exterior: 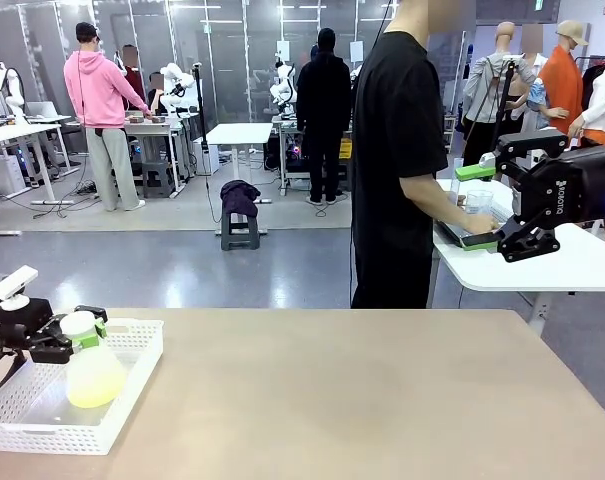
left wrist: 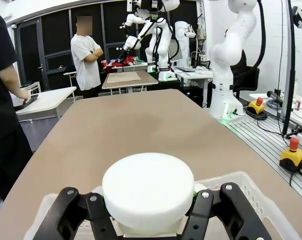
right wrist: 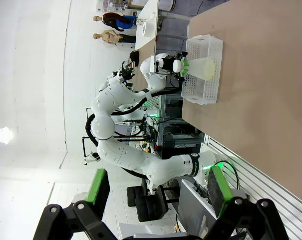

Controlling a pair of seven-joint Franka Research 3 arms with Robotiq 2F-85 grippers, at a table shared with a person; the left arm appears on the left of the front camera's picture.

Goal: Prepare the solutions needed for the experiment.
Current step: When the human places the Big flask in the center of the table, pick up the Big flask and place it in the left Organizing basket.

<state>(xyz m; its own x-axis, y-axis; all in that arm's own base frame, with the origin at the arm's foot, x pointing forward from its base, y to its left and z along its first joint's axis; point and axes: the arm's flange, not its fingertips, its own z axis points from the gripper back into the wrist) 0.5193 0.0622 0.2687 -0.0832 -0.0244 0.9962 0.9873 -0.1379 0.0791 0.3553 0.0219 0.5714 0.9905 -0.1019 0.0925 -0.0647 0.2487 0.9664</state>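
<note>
A conical flask (exterior: 94, 378) holding the pale yellow-green solutions stands in a white basket (exterior: 132, 400) at the table's left end. A white round stopper (exterior: 79, 323) closes its top. My left gripper (exterior: 75, 340) is shut on the flask's neck just below the stopper. The left wrist view looks down on the stopper (left wrist: 148, 192), with my fingers (left wrist: 93, 207) on both sides of it. My right gripper (exterior: 472, 208) hangs open and empty, high at the right, away from the table. The right wrist view shows the flask (right wrist: 203, 67) far off in the basket (right wrist: 205, 85).
The brown table (exterior: 362, 390) stretches bare to the right of the basket. A person in black (exterior: 392, 160) stands beyond the far edge, hands at a white side table (exterior: 572, 265), close to my right gripper.
</note>
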